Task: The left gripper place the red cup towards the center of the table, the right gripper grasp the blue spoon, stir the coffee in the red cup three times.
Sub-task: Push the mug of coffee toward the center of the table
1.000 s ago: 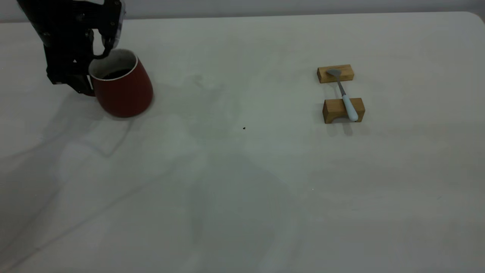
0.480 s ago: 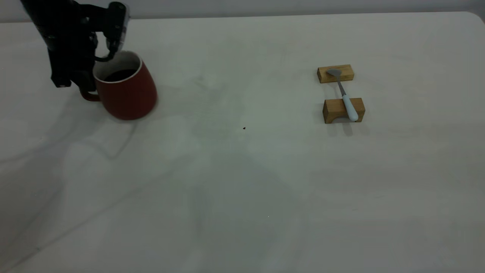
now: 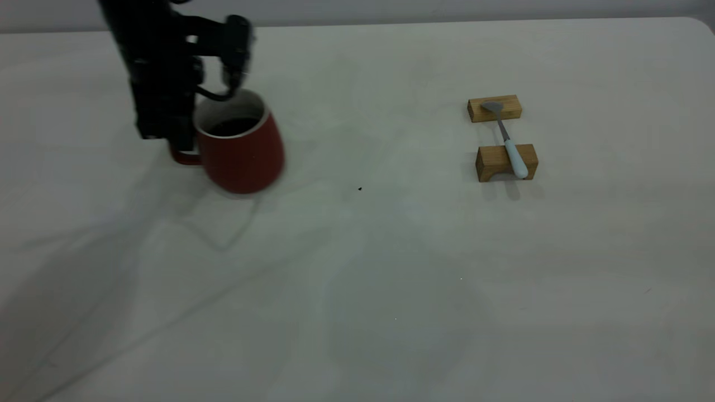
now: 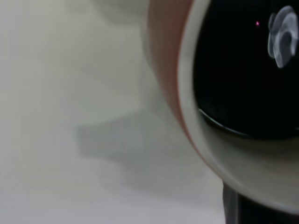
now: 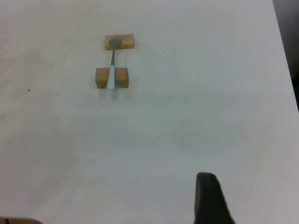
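A: Where is the red cup [image 3: 241, 146] now?

B: It is on the left part of the table [image 3: 391, 268], not yet at the center. The left gripper [image 3: 190, 120] holds it by the handle, closed beside the cup wall. The cup looks a little tilted, and I cannot tell if its base touches the table.

A: How will this cup handle, do you think?

B: It is ceramic, so I judge it heavy, stiff and fragile, and the glaze can be slippery. The coffee [image 4: 243, 70] fills it to well below the rim, so a fast stop or more tilt may spill it. A grip on the handle seems the good place.

A: And the blue spoon [image 3: 508, 139]?

B: It lies across two wooden blocks [image 3: 505, 162], well apart from the cup, on the right side. The bowl rests on the far block and the pale handle on the near one. It is slim and light, I think, and the raised handle gives room for fingers.

A: The right gripper?

B: Only one dark finger [image 5: 210, 198] shows in the right wrist view, high above the table, so I cannot tell its opening.

A: Does anything stand in the way?

B: Only a tiny dark speck [image 3: 360, 188] lies between cup and center.
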